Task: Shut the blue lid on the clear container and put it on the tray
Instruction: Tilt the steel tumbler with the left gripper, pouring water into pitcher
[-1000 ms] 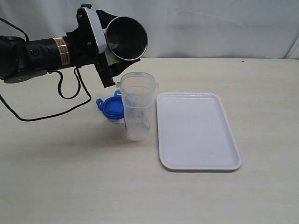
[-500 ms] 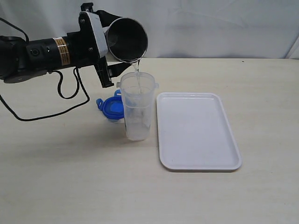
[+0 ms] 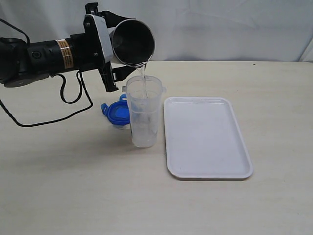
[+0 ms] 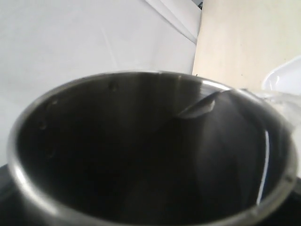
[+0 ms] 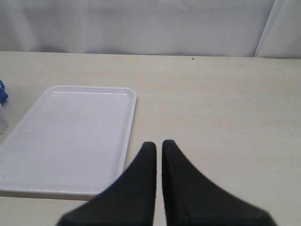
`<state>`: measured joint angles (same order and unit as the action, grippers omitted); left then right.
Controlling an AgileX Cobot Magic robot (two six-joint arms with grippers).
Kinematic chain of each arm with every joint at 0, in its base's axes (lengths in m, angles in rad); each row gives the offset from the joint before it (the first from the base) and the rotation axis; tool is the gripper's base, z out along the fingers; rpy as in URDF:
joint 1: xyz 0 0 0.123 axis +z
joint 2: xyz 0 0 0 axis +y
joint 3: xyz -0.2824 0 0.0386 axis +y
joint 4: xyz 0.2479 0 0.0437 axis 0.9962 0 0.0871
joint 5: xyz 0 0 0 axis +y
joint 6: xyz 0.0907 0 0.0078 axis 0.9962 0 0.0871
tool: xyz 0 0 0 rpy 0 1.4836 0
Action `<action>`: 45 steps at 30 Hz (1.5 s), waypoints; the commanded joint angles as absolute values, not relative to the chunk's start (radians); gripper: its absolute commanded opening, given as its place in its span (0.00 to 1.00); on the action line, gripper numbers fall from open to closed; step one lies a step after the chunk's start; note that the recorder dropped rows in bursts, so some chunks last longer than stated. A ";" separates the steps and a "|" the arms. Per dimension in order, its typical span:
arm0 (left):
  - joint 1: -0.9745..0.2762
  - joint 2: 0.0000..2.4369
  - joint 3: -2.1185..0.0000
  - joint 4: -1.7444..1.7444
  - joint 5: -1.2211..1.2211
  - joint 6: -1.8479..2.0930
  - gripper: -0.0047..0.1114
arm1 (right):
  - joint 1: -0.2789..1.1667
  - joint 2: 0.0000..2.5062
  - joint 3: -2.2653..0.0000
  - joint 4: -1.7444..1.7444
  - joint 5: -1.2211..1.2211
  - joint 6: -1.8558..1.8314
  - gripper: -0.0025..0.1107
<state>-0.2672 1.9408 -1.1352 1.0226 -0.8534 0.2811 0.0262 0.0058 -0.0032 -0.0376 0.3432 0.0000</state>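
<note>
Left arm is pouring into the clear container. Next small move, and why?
Probably keep the steel cup tilted a moment: a thin stream runs from its lip into the clear container, and the blue lid lies on the table beside it, not yet needed.

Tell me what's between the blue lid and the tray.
The clear container stands upright there, hiding part of the blue lid, with the tray on its other side. The exterior view shows it.

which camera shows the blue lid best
The exterior view: the blue lid is mostly visible there, with one side hidden behind the clear container. The right wrist view catches only a blue sliver at the frame's edge. The left wrist view, filled by the steel cup, shows none.
</note>
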 commanded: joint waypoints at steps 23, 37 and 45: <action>-0.268 1.917 -1.153 0.986 -0.883 0.370 0.04 | 0.026 0.000 0.000 -0.038 0.344 0.000 0.06; -0.268 1.917 -1.153 0.986 -0.865 0.370 0.04 | 0.026 0.000 0.000 -0.038 0.344 0.000 0.06; -0.268 1.917 -1.153 0.986 -0.865 0.345 0.04 | 0.026 0.000 0.000 -0.038 0.344 0.000 0.06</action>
